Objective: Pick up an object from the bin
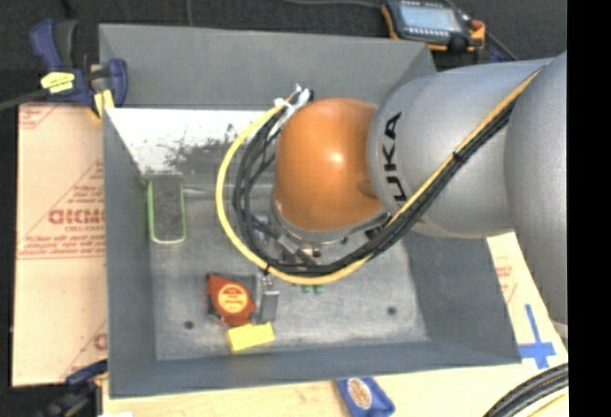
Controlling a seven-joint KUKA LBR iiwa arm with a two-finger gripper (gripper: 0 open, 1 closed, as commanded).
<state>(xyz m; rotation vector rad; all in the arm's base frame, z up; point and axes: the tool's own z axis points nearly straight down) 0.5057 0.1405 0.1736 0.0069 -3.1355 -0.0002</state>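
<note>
A grey metal bin (382,315) is seen from above. The gripper (266,299), largely hidden beneath the arm's orange cover (320,175), hangs low, just right of a small orange tape measure (227,298), the likeliest pick. Whether it is released or clenched cannot be told. A yellow block (250,338) lies just below-right of the tape measure, and a green-edged grey pad (166,210) lies well above-left. Closing off-centre could push the tape measure aside or snag the block.

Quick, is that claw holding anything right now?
The gripper: cannot be told; it hangs beside the tape measure and yellow block.
</note>
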